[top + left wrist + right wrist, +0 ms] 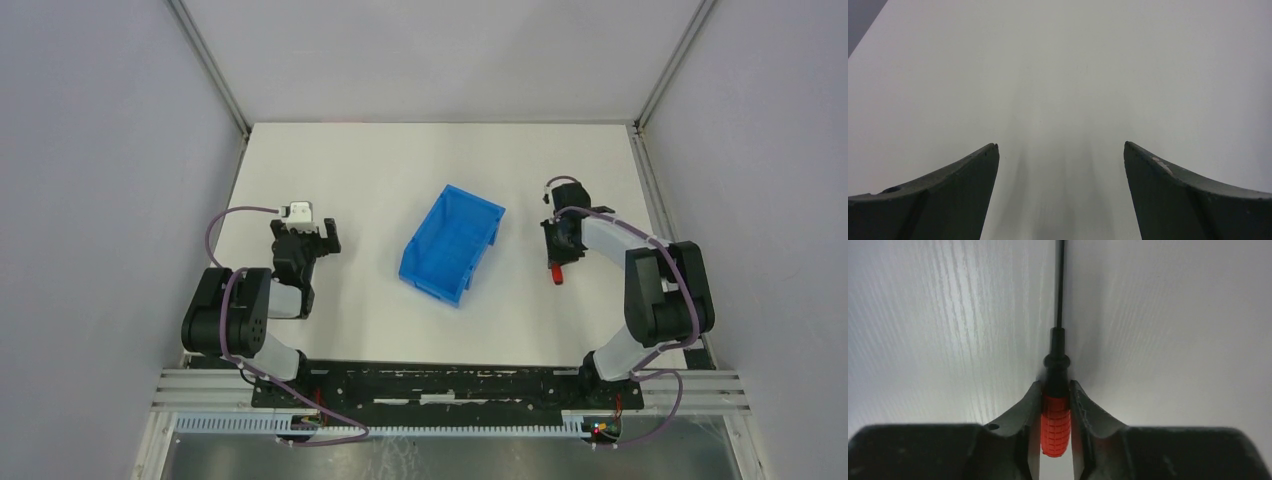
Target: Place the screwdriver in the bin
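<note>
Over on the left, the left arm point(240, 315) is folded back on itself near its base, and the left gripper point(320, 238) hangs low over the white table point(400, 165) with its jaws wide apart. From its wrist camera the two dark fingers point(948, 195) frame only bare tabletop, gripping nothing.

In the middle sits the bin point(450, 242), bright blue and set at a slant across the table, its long side running from near left to far right. It stands well apart from both grippers, with open table on either side of it.

To the right of the bin, the right arm point(660, 290) arches over and reaches in towards the centre. The right gripper point(558, 250) points down at the table, jaws pressed together on the screwdriver point(1056, 421). Its red ribbed handle is pinched between the fingertips, the black collar and thin black shaft running straight out ahead of them, close along the table surface. Whether the tool rests on the table or is just off it, I cannot tell. From above, a bit of red shows at the near end of the gripper, outside the bin and to its right
</note>
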Motion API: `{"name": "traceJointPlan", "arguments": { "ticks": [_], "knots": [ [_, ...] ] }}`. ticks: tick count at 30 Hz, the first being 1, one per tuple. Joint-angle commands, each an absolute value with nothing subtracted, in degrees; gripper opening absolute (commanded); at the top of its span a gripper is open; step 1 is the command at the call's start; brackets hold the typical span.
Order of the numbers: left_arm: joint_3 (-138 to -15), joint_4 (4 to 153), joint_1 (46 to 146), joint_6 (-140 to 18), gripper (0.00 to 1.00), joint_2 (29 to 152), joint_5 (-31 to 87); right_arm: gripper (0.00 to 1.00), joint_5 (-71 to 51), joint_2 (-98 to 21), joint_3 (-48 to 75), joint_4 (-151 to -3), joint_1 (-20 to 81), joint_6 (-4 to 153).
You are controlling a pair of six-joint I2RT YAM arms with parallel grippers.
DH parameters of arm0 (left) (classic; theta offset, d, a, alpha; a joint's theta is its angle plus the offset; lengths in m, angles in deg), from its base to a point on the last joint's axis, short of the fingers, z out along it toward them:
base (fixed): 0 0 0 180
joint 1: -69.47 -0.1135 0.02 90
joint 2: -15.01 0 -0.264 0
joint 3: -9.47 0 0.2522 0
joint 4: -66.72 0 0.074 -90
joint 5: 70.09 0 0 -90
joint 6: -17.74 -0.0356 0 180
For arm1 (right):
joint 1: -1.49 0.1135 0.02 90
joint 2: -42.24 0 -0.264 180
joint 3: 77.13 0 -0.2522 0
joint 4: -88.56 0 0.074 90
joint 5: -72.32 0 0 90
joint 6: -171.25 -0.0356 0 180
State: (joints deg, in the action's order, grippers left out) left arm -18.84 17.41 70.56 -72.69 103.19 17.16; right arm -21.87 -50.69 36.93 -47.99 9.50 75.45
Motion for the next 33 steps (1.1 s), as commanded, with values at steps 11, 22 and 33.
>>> {"name": "traceJointPlan", "arguments": {
  "ticks": [11,22,33],
  "knots": [
    [-19.06,15.18,70.62,-70.85,1.0,102.54,16.93,0.0,-21.26,-38.54,16.91,-30.44,9.14,73.81],
    [-19.06,15.18,70.62,-70.85,1.0,102.55,16.93,0.0,-14.2,-41.79,12.31,-48.99,37.1,58.07],
    [-19.06,15.18,70.62,-70.85,1.0,102.53,16.91,0.0,-15.94,-49.54,22.52,-61.87,40.46,51.97]
  ]
}}
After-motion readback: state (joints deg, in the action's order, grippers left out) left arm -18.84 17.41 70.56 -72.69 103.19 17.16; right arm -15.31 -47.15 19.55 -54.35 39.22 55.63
